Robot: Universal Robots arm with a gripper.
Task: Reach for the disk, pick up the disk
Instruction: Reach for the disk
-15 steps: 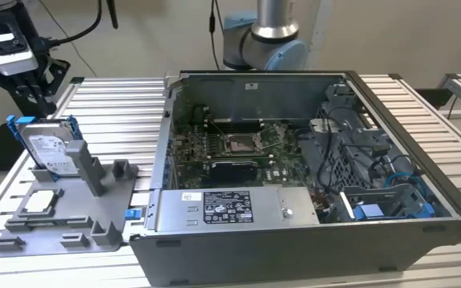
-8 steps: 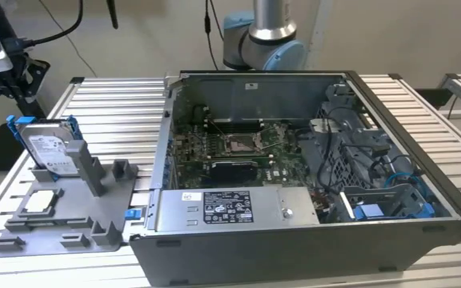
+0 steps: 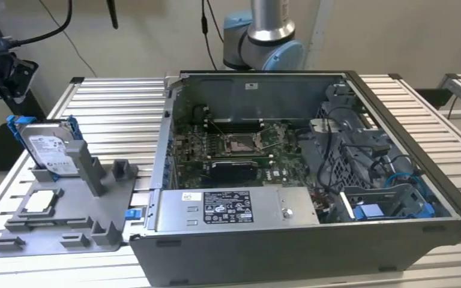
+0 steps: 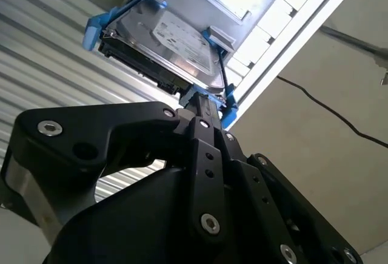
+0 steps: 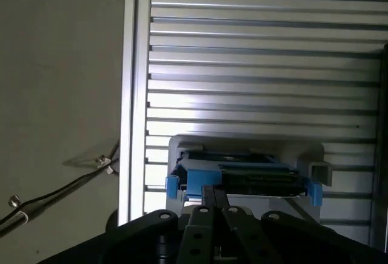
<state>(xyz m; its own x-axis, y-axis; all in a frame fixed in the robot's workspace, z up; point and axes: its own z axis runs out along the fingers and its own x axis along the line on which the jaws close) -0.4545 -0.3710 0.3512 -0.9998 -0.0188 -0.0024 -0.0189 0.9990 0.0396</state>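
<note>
Exterior view overlooks the whole table [image 3: 110,102]; both wrist views closely share the disk [image 4: 182,42] [image 5: 242,176]

Disk [image 3: 45,146] stands upright in grey fixture [image 3: 70,216], w/ open air above its top edge. Grey post [image 3: 86,165] is just beside it on the exterior view's right. PC case [image 3: 295,258] stands further right. Bare slatted table [image 3: 110,108] lies btwn & behind.

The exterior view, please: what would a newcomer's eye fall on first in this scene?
First the open computer case in the middle of the slatted table, its circuit board bare. Next the disk in its blue frame, standing upright in a grey holder at the exterior view's left. In the second wrist view the black gripper points at the disk from close by.
</note>
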